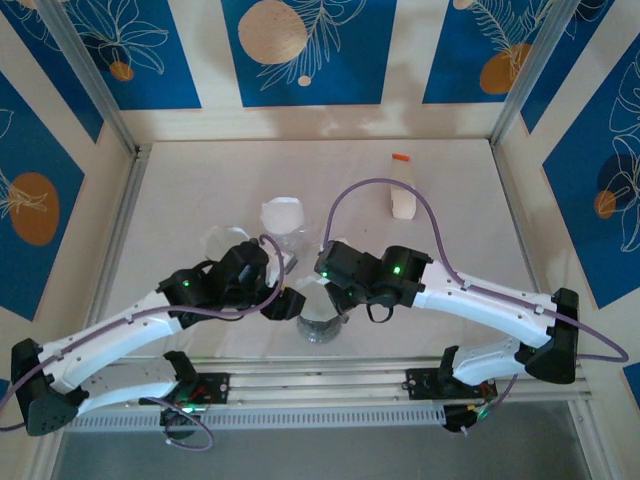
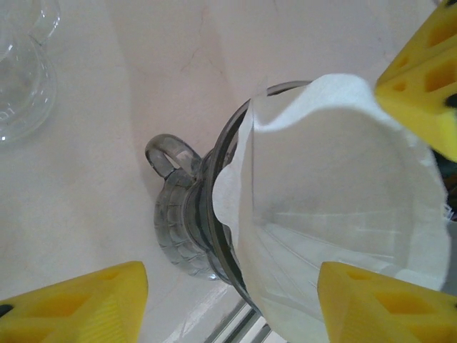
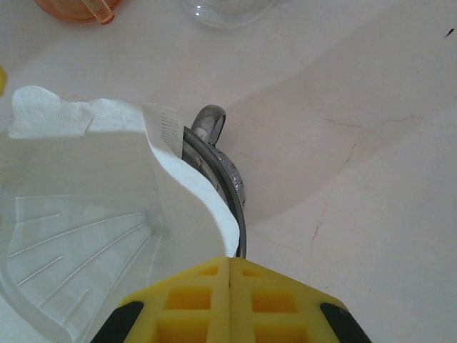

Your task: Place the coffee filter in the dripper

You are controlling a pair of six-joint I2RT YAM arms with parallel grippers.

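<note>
Straddling coffee filter (image 2: 335,179) in dripper (image 2: 182,229) with left gripper (image 2: 230,279) wide; seemingly pinching its rim with right gripper (image 3: 229,268) closed.

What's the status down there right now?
Left end effector open, straddling dripper. Right end effector shut at coffee filter rim. Filter inside dripper. Glass cup apart.

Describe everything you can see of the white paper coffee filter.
The white paper coffee filter is a thin, matte cone, opened out and seated in the smoky grey see-through dripper with a loop handle, whose ribs show faintly through the paper. Its wavy upper edge stands above the dripper's rim, and a crimped seam runs down one side. The shut right claw sits at its edge; whether it pinches the paper cannot be told. The open left claw straddles it.
</note>
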